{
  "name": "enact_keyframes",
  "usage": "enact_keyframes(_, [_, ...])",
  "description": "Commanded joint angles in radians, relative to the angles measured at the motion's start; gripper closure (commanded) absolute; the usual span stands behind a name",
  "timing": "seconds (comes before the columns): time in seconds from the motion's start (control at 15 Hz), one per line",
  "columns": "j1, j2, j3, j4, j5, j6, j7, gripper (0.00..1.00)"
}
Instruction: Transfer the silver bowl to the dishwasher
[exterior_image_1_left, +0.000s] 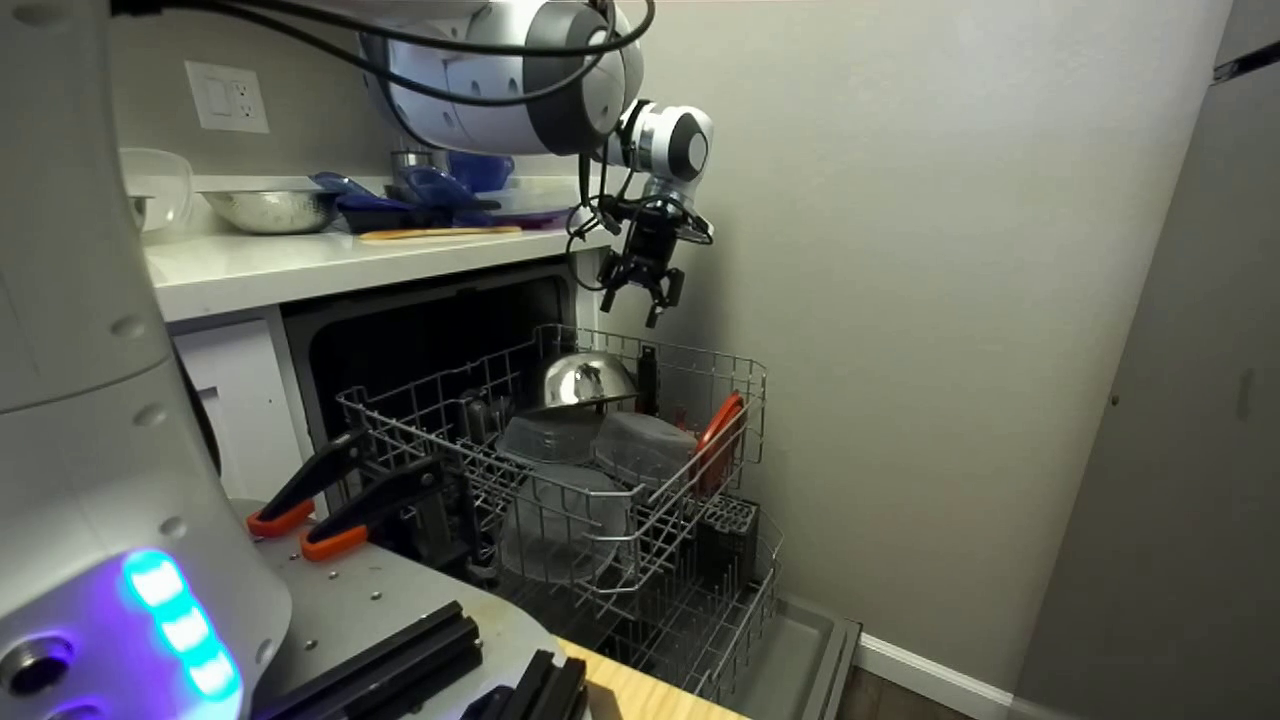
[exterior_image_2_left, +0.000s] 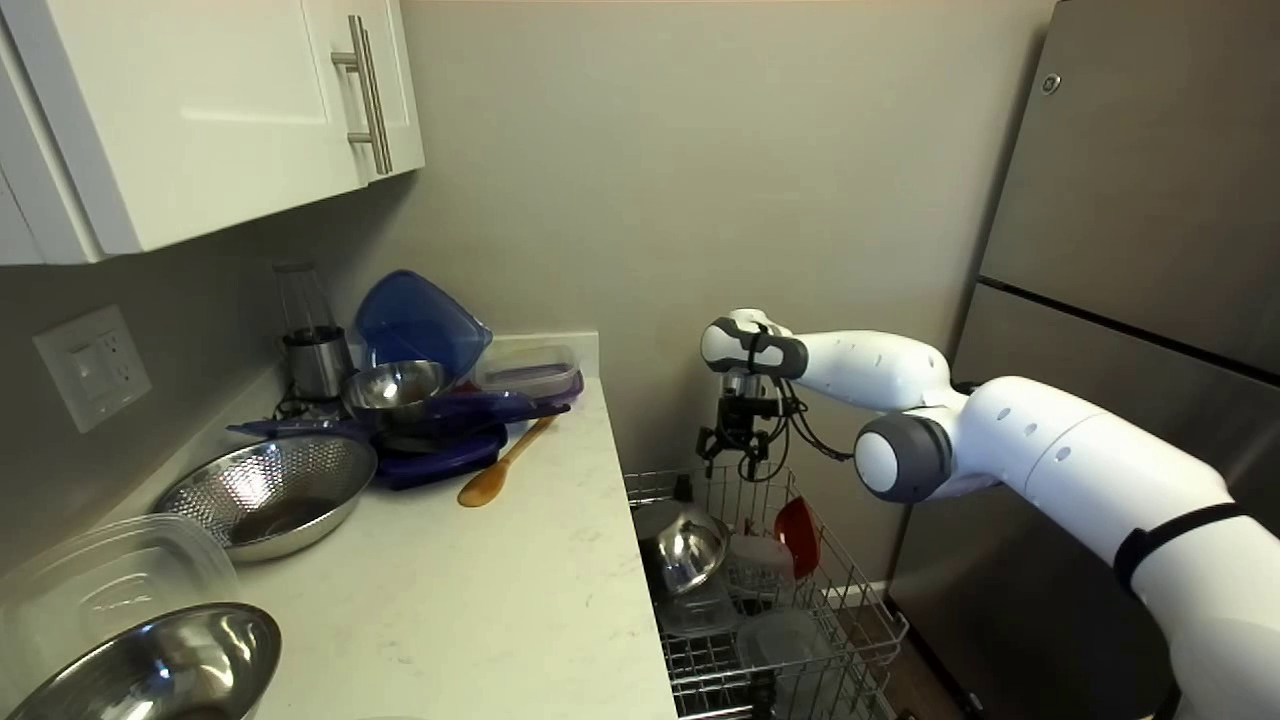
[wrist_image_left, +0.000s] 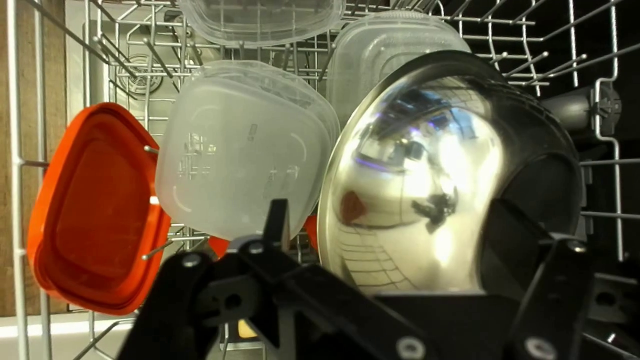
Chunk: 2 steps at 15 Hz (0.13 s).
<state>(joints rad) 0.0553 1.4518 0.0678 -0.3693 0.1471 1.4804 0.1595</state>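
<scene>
Wrist view, right of centre in grey wire dishwasher rack (wrist_image_left: 18, 162): shiny round steel bowl (wrist_image_left: 410, 190), partly covering a clear rectangular plastic tub (wrist_image_left: 385, 47) near the top; left of the bowl, frosted rounded-square plastic container (wrist_image_left: 240, 155); at far left, red-orange rounded plastic piece (wrist_image_left: 97, 200). In an exterior view, black two-fingered gripper (exterior_image_1_left: 630, 309) above the rack.

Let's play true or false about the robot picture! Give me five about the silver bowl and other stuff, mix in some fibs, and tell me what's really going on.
1. The silver bowl is in the top rack of the dishwasher. True.
2. The bowl sits right way up. False: it is upside down and tilted.
3. A cloudy tub is between the bowl and the red dish. True.
4. The jaws are squeezing the bowl. False: they are open and hold nothing.
5. The wooden spoon lies on the counter. True.
</scene>
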Motion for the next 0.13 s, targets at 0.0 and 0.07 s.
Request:
enact_keyframes(0.0, [-0.002, -0.009, 0.007, -0.015, -0.008, 0.005, 0.000, 0.00])
enact_keyframes(0.07, [-0.002, -0.009, 0.006, -0.015, -0.008, 0.005, 0.000, 0.00])
